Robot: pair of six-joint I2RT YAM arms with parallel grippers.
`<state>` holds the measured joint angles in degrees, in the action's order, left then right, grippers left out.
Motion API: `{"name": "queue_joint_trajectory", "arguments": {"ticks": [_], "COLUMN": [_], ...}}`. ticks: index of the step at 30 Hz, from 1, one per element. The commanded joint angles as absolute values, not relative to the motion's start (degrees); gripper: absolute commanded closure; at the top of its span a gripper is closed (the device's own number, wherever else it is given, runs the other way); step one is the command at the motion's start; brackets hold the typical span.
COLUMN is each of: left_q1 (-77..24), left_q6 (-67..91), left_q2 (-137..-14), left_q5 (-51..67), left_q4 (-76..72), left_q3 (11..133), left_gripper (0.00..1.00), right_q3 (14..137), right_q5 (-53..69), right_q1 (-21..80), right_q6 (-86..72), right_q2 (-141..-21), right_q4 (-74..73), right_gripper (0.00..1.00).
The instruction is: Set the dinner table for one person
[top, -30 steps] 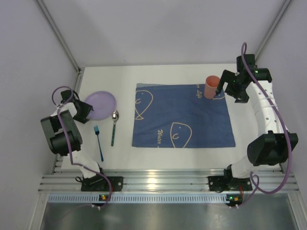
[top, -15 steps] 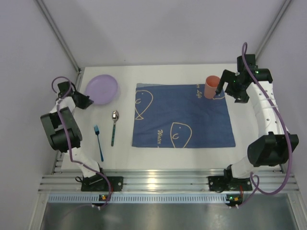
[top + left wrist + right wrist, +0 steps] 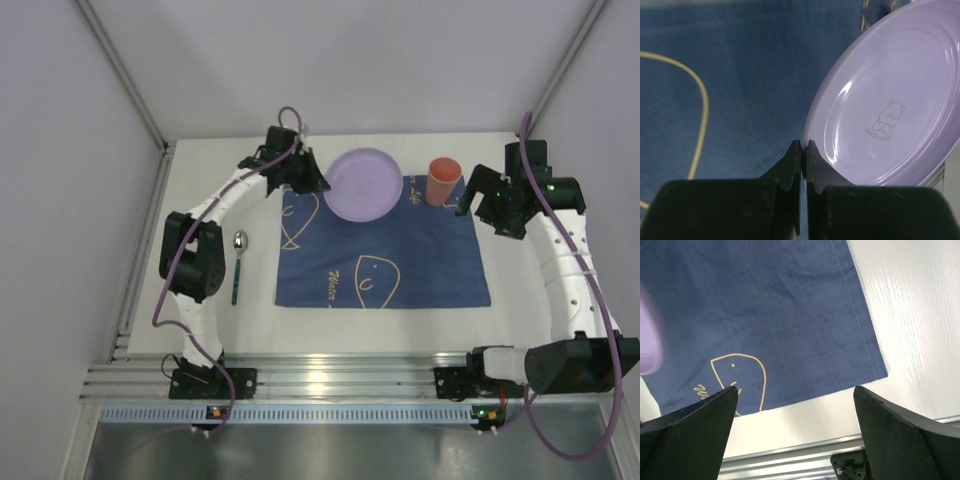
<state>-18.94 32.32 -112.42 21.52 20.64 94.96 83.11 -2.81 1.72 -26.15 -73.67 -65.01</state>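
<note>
In the top external view, the round lilac plastic plate [image 3: 365, 185], clamped at its rim by the left gripper [image 3: 322, 186], is held rightward of it over the far edge of the dark-blue cloth [image 3: 400, 250] on the matte-white dinner table [image 3: 250, 320]; the right gripper [image 3: 795, 400] is spread apart.

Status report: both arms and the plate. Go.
Left fingers shut on purple plate rim. Right fingers open, empty, near orange cup. Plate over blue cloth's far edge, cup close beside it.
</note>
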Motion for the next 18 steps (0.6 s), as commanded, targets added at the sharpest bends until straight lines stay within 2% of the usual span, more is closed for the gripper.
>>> {"name": "queue_joint_trajectory", "arguments": {"ticks": [1, 9, 10, 12, 13, 14, 15, 18], "left_q1": [-22.0, -32.2, -32.8, -33.6, -33.7, -33.9, -34.0, -33.4], "left_q6": [28.8, 28.6, 28.8, 29.7, 30.0, 30.2, 30.6, 30.8], "left_q2": [-115.3, -118.8, -118.9, -119.0, -118.9, -118.6, -117.4, -114.1], "left_q5": [21.6, 12.9, 12.0, 12.5, 12.8, 12.7, 11.9, 4.4], "left_q4": [27.1, 30.4, 30.5, 30.0, 29.4, 29.5, 29.8, 33.2], "left_q3": [96.5, 93.8, 93.6, 93.3, 93.1, 93.2, 93.0, 92.6], "left_gripper": [1.0, 1.0, 0.91, 0.68, 0.52, 0.32, 0.22, 0.12], "right_q3": [82.0, 78.0, 77.9, 77.4, 77.3, 77.1, 77.0, 76.8], "right_q5": [-4.7, -5.0, -5.0, -4.7, -4.7, -4.4, -4.1, -3.0], "right_q1": [1.8, 1.8, 1.8, 1.8, 1.8, 1.8, 1.8, 1.9], "right_q6": [-26.6, -25.2, -25.1, -24.6, -24.4, -24.2, -24.2, -24.2], "right_q2": [-70.2, -66.0, -65.7, -65.3, -65.3, -65.1, -65.0, -64.7], "right_q4": [-65.5, -66.5, -66.5, -66.4, -66.6, -66.6, -66.7, -66.8], "right_gripper": [0.0, 0.0, 0.0, 0.0, 0.0, 0.0, 0.0, 0.0]}}
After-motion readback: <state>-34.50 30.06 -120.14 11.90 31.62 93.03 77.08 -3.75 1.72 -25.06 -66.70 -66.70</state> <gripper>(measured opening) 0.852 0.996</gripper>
